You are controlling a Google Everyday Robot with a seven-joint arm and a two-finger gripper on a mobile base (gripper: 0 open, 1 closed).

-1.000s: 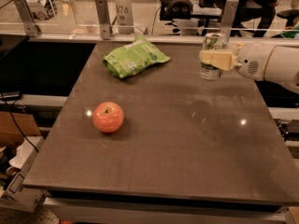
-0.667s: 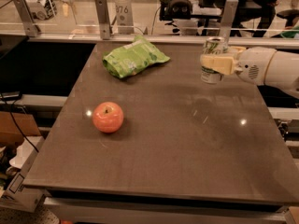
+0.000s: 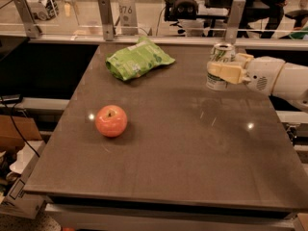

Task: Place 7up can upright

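The 7up can is silver-white with green markings and stands upright at the far right of the dark table, its base on or just above the surface. My gripper reaches in from the right on a white arm. Its cream fingers are closed around the can's middle. The can's shiny top rim shows above the fingers.
A green crinkled snack bag lies at the table's far middle-left. A red apple sits at the left centre. A glass barrier with metal posts runs along the far edge. The table's right edge is close under my arm.
The can and my gripper have settled slightly lower; the can stands upright in the same far-right spot, still gripped.
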